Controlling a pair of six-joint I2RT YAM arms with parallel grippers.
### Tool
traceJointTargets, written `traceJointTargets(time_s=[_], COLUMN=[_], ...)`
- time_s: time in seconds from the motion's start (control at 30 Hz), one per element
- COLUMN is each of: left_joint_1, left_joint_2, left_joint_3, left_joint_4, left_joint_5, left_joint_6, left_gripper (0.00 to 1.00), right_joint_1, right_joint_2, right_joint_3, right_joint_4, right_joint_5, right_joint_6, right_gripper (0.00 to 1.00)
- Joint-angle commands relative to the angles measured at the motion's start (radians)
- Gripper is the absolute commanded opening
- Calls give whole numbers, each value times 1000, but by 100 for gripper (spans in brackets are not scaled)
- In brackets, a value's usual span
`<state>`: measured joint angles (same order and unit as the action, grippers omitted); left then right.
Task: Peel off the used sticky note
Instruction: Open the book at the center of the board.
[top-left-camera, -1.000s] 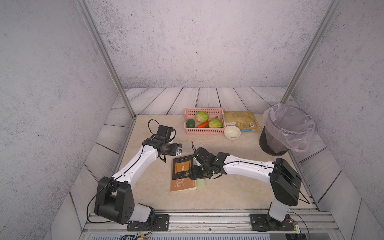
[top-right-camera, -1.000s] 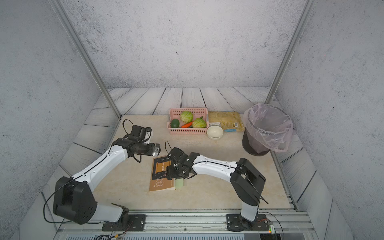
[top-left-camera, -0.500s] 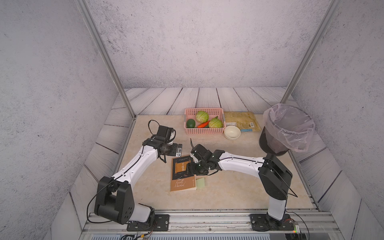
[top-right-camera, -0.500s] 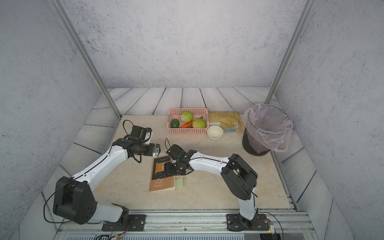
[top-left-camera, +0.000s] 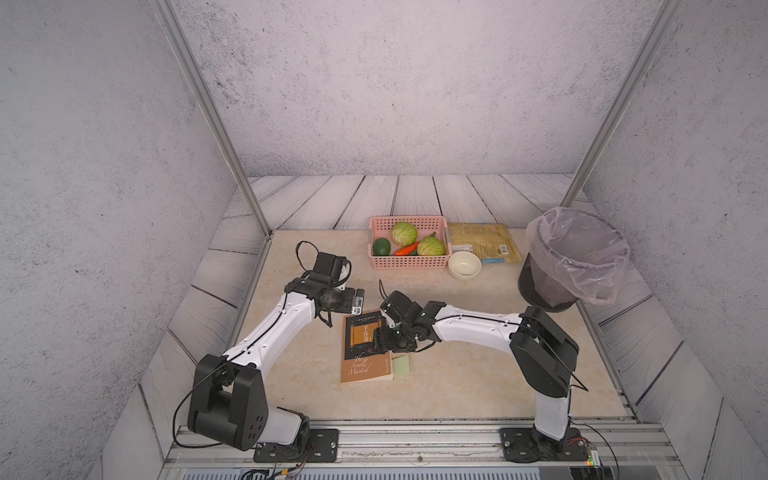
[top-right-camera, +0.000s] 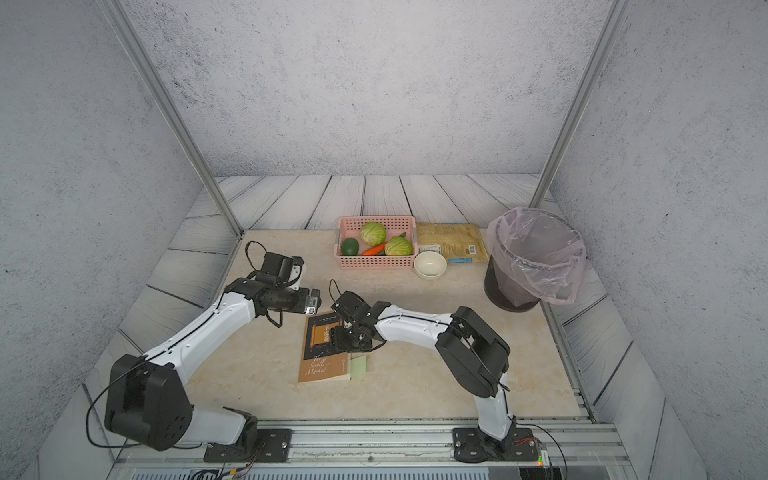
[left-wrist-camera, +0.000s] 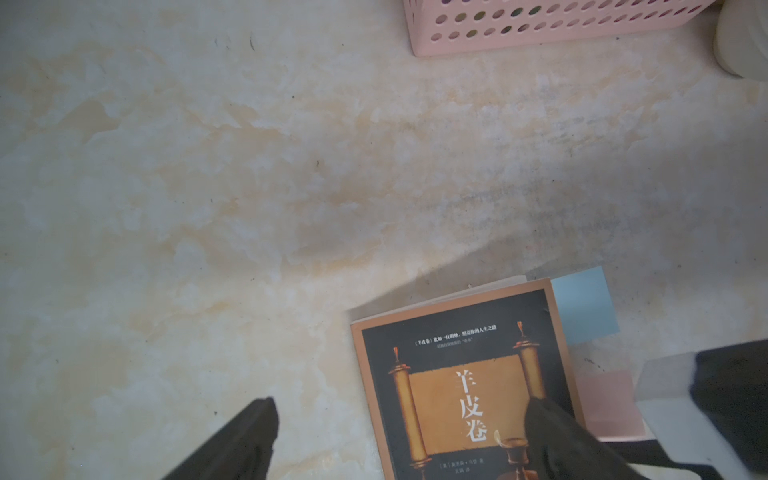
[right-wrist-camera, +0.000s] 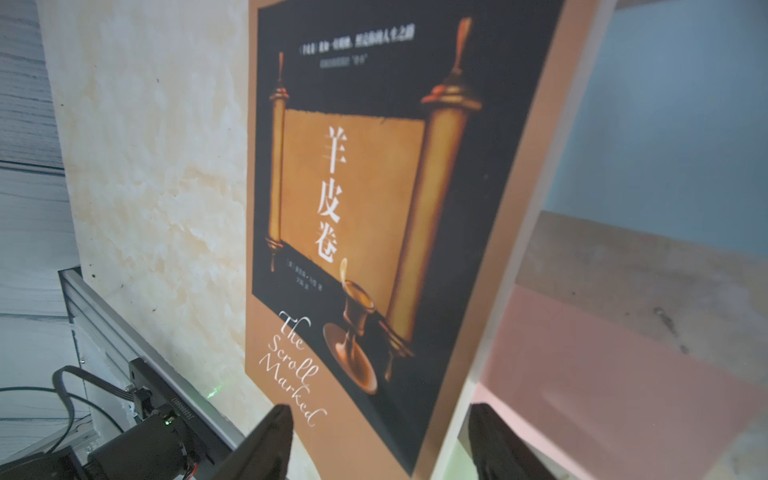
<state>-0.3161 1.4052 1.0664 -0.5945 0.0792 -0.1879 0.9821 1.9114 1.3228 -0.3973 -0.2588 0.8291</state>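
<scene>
Brown-and-black paperback book (top-left-camera: 365, 347) flat on beige marble tabletop (top-left-camera: 457, 374). Three paper sticky notes poke out from book edge on right arm's side: light blue note (left-wrist-camera: 582, 307), pink note (right-wrist-camera: 602, 374), pale green note (top-left-camera: 401, 365). Which one is used: cannot tell. Right gripper (right-wrist-camera: 378, 432) low over that edge, fingers spread, one above cover, other above pink note, grasping nothing. Left gripper (left-wrist-camera: 401, 415) hovers at book's far corner, fingers spread wide, empty.

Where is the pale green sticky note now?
In both top views the pale green sticky note juts from the brown paperback book's right edge, near the right gripper.
</scene>
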Motion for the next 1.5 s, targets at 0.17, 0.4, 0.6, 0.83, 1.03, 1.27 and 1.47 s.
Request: traceJointTargets(time_s=[0.17,0.4,0.6,0.83,1.03,1.27,1.47], left_joint_1=[6,6,7,6,7,6,6], left_joint_2=[-18,-20,-18,-16,-12,-14,-11], left_joint_3=[-10,-8,-8,-7,-3,-4,0], left_joint_4=[4,3,2,2,0,1,-2], left_joint_5=[9,8,9,10,12,10,11], left_joint_6=[-6,-6,-4,-6,-6,-6,-7], left_gripper=[98,98,98,98,98,98,98], right_joint_1=[-2,-2,-1,-2,-2,-1,-2], right_joint_2=[34,51,55,70,42,24,14], right_joint_3=[28,30,29,31,28,43,41], right_joint_4=[-22,2,10,8,30,25,25], right_joint_5=[16,-8,-15,-16,-28,-42,-39], right_joint_6=[-17,-12,-8,-10,-8,-13,-12], right_gripper=[71,72,72,73,72,71,71])
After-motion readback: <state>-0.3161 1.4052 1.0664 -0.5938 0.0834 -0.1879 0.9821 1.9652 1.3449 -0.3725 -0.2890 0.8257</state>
